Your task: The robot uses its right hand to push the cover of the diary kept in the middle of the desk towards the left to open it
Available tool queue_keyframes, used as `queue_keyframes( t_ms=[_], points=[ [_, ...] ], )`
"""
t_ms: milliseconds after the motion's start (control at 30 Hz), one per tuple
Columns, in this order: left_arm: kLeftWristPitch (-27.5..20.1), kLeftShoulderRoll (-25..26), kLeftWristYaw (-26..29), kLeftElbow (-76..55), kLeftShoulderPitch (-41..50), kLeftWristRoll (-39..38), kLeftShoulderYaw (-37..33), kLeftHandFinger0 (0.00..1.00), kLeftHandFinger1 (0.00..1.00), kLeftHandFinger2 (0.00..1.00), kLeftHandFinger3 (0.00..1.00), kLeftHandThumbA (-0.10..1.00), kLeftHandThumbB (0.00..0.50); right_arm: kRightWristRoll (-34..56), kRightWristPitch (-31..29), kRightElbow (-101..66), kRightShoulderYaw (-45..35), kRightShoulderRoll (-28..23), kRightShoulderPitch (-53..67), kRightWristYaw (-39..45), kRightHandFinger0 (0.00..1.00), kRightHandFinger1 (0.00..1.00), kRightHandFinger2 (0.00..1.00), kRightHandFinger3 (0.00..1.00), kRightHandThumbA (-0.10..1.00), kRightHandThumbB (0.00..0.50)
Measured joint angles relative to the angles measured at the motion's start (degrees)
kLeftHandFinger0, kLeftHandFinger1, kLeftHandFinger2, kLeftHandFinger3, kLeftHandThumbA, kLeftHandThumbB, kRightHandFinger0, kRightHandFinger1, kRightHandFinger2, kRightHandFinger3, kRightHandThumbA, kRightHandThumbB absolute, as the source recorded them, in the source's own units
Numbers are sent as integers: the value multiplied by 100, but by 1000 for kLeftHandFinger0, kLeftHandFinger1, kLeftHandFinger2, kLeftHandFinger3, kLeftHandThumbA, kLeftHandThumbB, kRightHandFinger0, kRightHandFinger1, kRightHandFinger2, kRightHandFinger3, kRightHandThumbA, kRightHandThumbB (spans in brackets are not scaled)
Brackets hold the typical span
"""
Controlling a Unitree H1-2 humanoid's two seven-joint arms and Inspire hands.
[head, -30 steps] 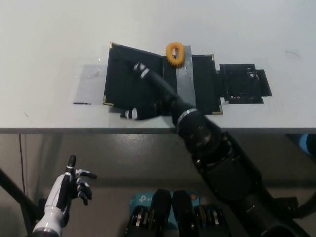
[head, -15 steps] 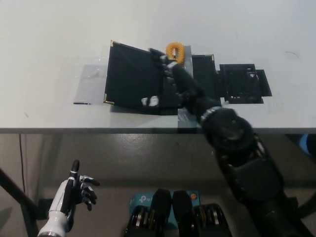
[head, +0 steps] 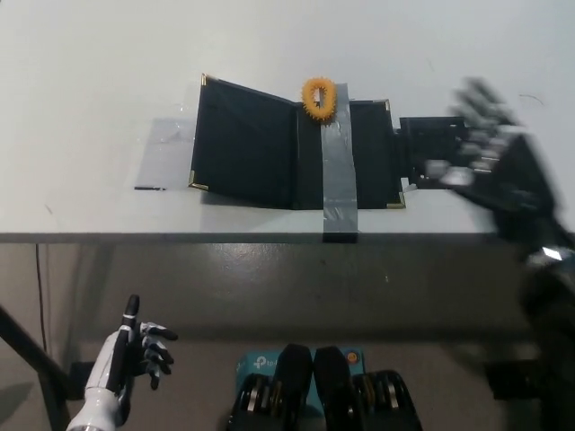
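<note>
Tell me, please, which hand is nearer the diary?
Right: the right hand hovers just beyond the diary on its right, while the left hand hangs below the desk edge.

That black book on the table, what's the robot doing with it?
The diary lies open on the desk, its cover flipped over to the left. A strip of grey tape holds it down, and an orange ring sits at its top. The black right hand is blurred off to the right, holding nothing. The white left hand rests low beside the desk, fingers apart.
</note>
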Motion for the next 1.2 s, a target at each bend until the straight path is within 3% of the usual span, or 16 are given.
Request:
queue_keyframes(
  t_ms=[67, 100, 267, 500, 633, 667, 733, 967, 1067, 1100, 1200],
  points=[
    [-41, 3, 16, 0, 15, -9, 97, 108, 206, 221, 359, 1000, 413, 200, -1, -170, -405, -37, 257, -7, 852, 928, 908, 1000, 1000, 226],
    [-61, 2, 20, -1, 20, -15, 129, 77, 192, 210, 347, 1000, 425, 282, -3, -240, -534, -51, 345, -10, 811, 885, 851, 910, 1000, 243],
    [-115, -6, 71, -2, 28, -28, 191, 63, 177, 206, 351, 1000, 440, 377, -153, -309, -1039, -119, 930, -60, 852, 901, 869, 898, 1000, 230],
    [-155, -6, 112, -4, 65, -39, 241, 84, 187, 215, 374, 1000, 441, 272, -704, 152, -1158, -117, 1397, -103, 806, 886, 869, 891, 1000, 172],
    [-153, -3, 120, -19, 85, -38, 268, 92, 193, 216, 391, 1000, 465, 173, -1057, 542, -1161, -114, 1603, -115, 764, 854, 838, 856, 1000, 171],
    [-154, -3, 120, -19, 85, -38, 272, 93, 194, 222, 395, 1000, 470, 145, -1145, 663, -1162, -116, 1633, -120, 735, 834, 825, 841, 1000, 197],
    [-154, -1, 118, -19, 85, -40, 276, 93, 194, 224, 396, 1000, 470, 63, -1305, 901, -1160, -119, 1705, -133, 729, 830, 821, 837, 1000, 200],
    [-155, 6, 117, -18, 81, -51, 300, 95, 194, 234, 417, 1000, 468, -245, -1939, 1833, -1148, -162, 1891, -177, 724, 825, 824, 844, 959, 178],
    [-156, 16, 117, -19, 75, -54, 302, 101, 193, 228, 399, 1000, 499, -393, -2210, 2224, -1134, -199, 1933, -229, 716, 817, 812, 817, 925, 161],
    [-155, 18, 117, -19, 75, -55, 303, 113, 203, 235, 402, 1000, 498, -433, -2298, 2354, -1135, -206, 1944, -248, 709, 813, 810, 811, 926, 190],
    [-156, 24, 117, -19, 71, -54, 303, 116, 210, 242, 406, 1000, 480, -499, -2512, 2639, -1136, -214, 1957, -307, 723, 826, 835, 829, 945, 187]
  ],
)
